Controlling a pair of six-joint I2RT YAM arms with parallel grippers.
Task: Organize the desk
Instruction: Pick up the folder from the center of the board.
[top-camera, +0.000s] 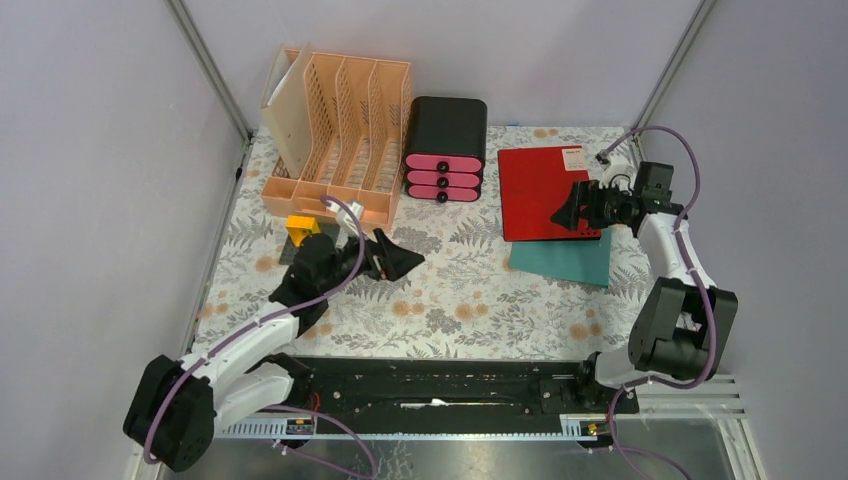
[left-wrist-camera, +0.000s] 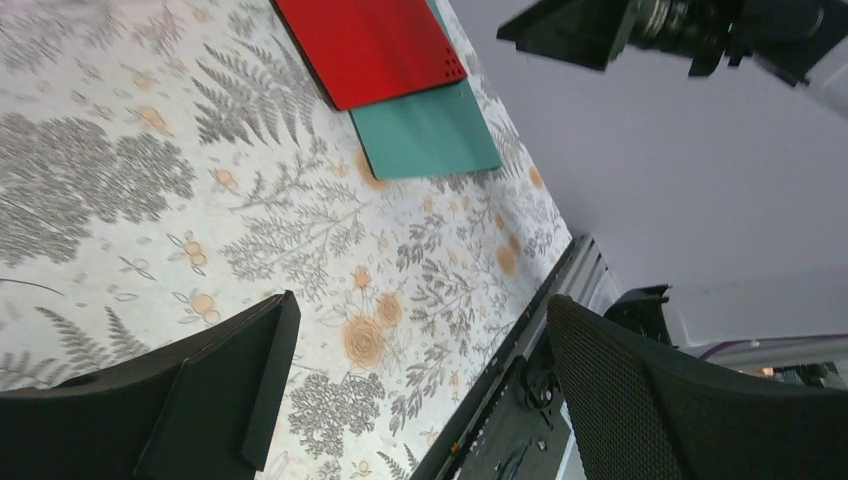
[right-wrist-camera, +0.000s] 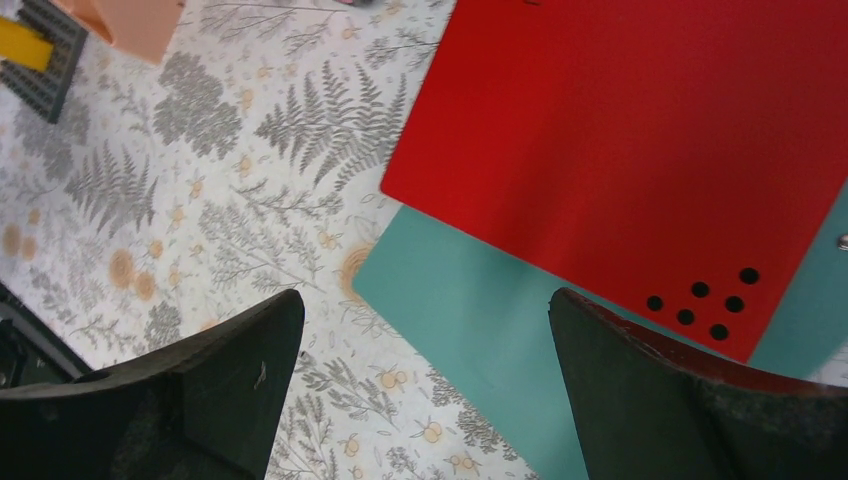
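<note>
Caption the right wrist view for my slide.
Open right claw above a red folder lying on a teal folder.

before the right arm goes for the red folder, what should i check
1. The right pincer is open and empty: ok.
2. The right pincer is over the red folder: ok.
3. The red folder lies on top of the teal folder with nothing on it: ok.
4. The left pincer is open, empty and away from both folders: ok.
5. The file rack has free slots: ok, several look empty.
6. The red folder's edge is lifted off the desk enough to grip: cannot tell.
</note>
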